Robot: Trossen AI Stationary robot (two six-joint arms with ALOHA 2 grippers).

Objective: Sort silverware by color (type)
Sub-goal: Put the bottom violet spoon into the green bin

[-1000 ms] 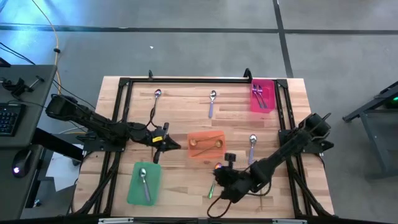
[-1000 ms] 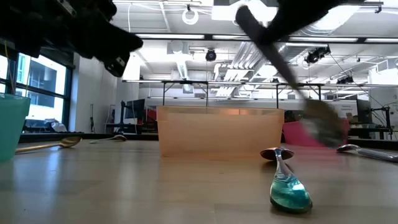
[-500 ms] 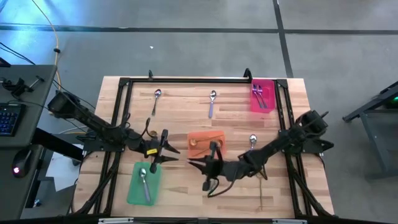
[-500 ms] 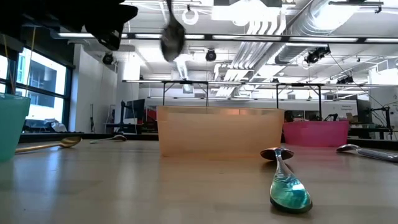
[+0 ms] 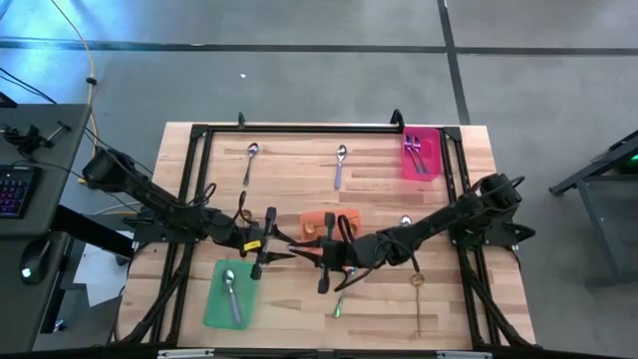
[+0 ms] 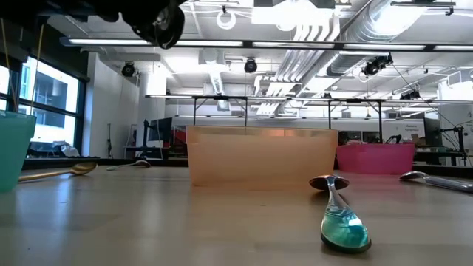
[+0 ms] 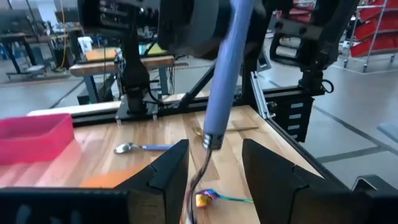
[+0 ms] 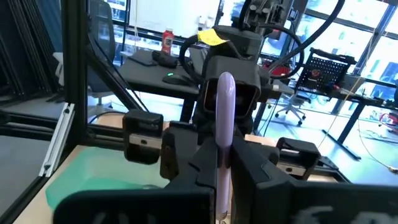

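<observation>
A purple-handled spoon (image 7: 227,68) hangs in the air over the table's middle, with my right gripper (image 8: 221,180) shut on it. Its thin metal stem (image 7: 198,180) runs down between the fingers of my open left gripper (image 7: 214,180); I cannot tell whether they touch it. In the high view the two grippers face each other, left (image 5: 267,242) and right (image 5: 327,254), just in front of the orange tray (image 5: 317,217). A silver spoon (image 5: 231,291) lies in the green tray (image 5: 214,299). Some silverware lies in the pink tray (image 5: 427,142). My right gripper pinches the spoon's purple handle (image 8: 221,149) between its two fingers, which lie across it. The handle sticks up above the fingertips. The spoon is lifted clear of the table, with its metal stem and bowl end at the left gripper.
Loose on the wood lie a silver spoon (image 5: 249,160), a purple-handled spoon (image 5: 340,166), another spoon (image 5: 404,221), a gold spoon (image 5: 417,289) and an iridescent green one (image 5: 339,304), the last one close to the low camera (image 6: 344,222). Black frame rails (image 5: 299,130) border the table.
My right gripper has risen from the near right of the table and swung toward the left edge, carrying the spoon up to my left gripper. My left gripper has shifted slightly toward the right. The gold spoon on the near right now shows.
</observation>
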